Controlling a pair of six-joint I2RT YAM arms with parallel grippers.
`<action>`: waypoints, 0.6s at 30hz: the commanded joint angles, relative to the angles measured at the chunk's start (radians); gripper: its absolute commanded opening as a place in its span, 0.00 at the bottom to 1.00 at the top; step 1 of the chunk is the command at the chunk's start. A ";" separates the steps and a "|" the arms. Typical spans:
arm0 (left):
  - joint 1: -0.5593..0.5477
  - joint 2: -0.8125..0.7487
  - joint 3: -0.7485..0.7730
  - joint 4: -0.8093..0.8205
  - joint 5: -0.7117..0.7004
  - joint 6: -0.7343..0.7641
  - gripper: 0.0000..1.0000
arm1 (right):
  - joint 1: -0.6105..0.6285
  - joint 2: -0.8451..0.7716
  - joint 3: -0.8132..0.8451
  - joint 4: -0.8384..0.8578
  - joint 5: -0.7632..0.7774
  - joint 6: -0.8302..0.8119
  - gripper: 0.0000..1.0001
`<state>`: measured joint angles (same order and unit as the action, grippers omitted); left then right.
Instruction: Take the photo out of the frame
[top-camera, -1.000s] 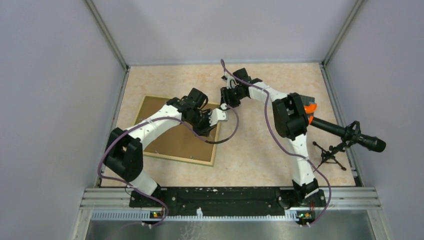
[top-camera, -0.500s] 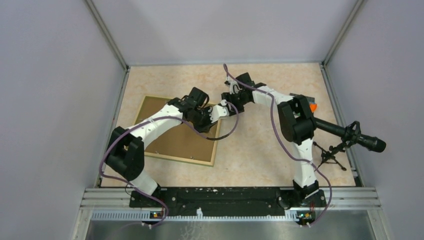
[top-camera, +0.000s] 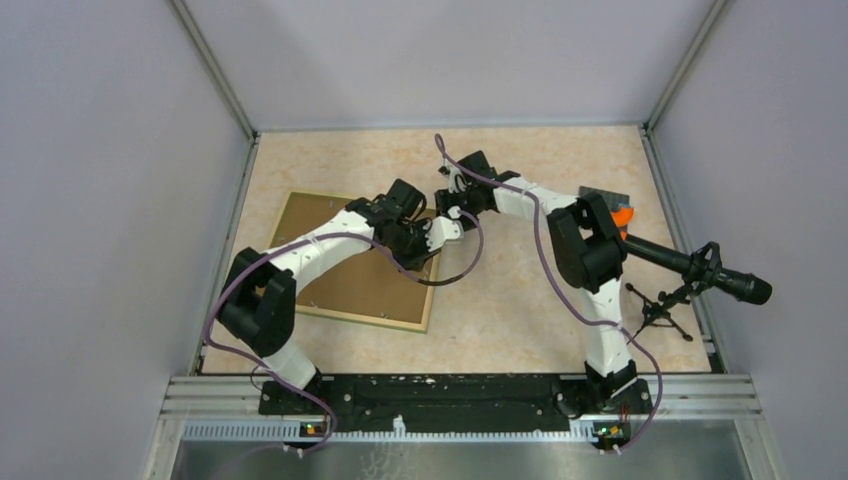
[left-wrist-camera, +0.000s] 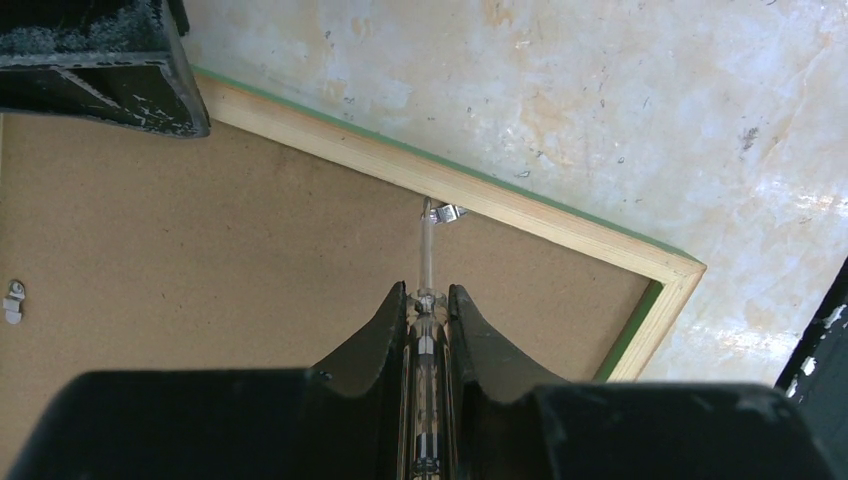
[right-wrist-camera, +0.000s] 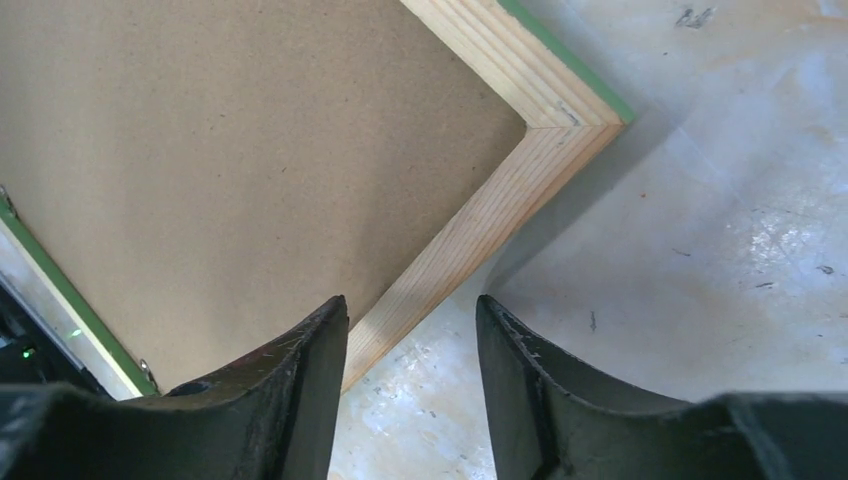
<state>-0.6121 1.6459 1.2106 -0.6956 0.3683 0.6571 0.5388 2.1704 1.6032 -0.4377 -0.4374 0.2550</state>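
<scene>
The frame lies face down on the table, its brown fibreboard back up, with a pale wood rim and thin green edge. The photo is hidden under that back. My left gripper is shut on a clear-handled tool; its thin tip touches a small metal clip at the rim. In the top view it sits by the frame's far right corner. My right gripper hangs open at that corner, the wooden rim between its fingers; it is close beside the left one.
A black microphone on a small tripod stands at the right edge, with an orange and grey object behind the right arm. Another metal clip sits further along the back. Grey walls close in the table on three sides.
The right wrist has shifted back toward me over the frame's far right corner, and its jaws have changed width. The left wrist has crept slightly toward that corner, still holding the tool.
</scene>
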 joint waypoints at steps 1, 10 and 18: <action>-0.018 0.012 0.031 0.019 0.013 0.021 0.00 | 0.010 0.036 -0.005 -0.027 0.092 -0.001 0.47; -0.025 0.008 0.018 -0.089 -0.002 0.086 0.00 | 0.009 0.059 0.010 -0.042 0.128 -0.013 0.37; -0.025 -0.021 0.005 -0.145 -0.040 0.138 0.00 | 0.007 0.071 0.013 -0.048 0.140 -0.023 0.29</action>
<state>-0.6338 1.6554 1.2118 -0.7403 0.3614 0.7563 0.5415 2.1826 1.6123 -0.4385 -0.4007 0.2661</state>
